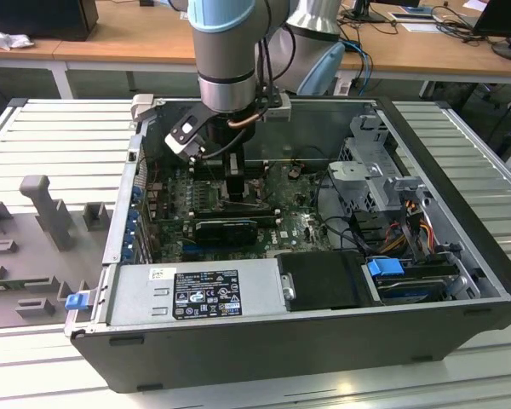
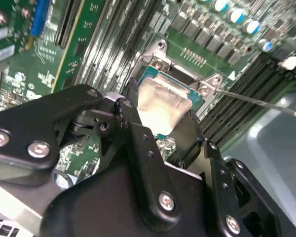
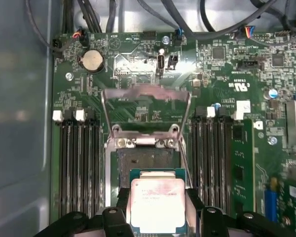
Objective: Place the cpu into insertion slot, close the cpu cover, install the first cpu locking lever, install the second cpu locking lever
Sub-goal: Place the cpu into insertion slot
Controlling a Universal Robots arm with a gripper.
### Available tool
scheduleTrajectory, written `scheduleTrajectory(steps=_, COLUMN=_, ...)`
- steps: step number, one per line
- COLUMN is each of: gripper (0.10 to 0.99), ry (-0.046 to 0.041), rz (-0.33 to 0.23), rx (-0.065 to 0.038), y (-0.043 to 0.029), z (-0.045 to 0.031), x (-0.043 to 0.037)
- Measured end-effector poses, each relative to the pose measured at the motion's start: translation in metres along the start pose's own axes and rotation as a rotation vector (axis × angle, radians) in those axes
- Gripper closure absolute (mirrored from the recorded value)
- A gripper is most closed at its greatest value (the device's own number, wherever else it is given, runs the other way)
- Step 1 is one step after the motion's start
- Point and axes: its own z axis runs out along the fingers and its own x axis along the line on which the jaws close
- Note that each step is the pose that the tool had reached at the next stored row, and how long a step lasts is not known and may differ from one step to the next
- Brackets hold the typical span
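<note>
Gripper (image 3: 158, 195) is clamped on the cpu (image 3: 157, 210) by two opposite edges, silvery top facing up. Chip sits partly over one edge of the insertion slot (image 3: 143, 159); can't tell if it's touching. Cpu cover (image 3: 145, 92) is flipped open on the slot's other side. In the exterior view the arm reaches down into the computer case (image 1: 281, 341), a bit toward the exterior view's left, far side.

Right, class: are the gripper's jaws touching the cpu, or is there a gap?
Touching. In the first wrist view the cpu sits between the jaws of the gripper, a black jaw pressed against each of two opposite edges, no gap showing.
</note>
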Motion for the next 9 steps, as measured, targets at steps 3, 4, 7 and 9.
scheduleTrajectory(steps=3, gripper=0.557, ry=0.0002, rz=-0.010, rx=0.001, y=0.0044, z=0.0043, x=0.0023)
scheduleTrajectory(steps=4, gripper=0.557, ry=0.0007, rz=-0.015, rx=0.001, y=0.0047, z=0.0050, x=0.0031)
scheduleTrajectory(steps=7, gripper=0.557, ry=-0.0028, rz=-0.020, rx=0.006, y=0.0062, z=0.0071, x=0.0055)
scheduleTrajectory(steps=9, gripper=0.557, ry=-0.0031, rz=-0.020, rx=0.013, y=0.0071, z=0.0107, x=0.0063)
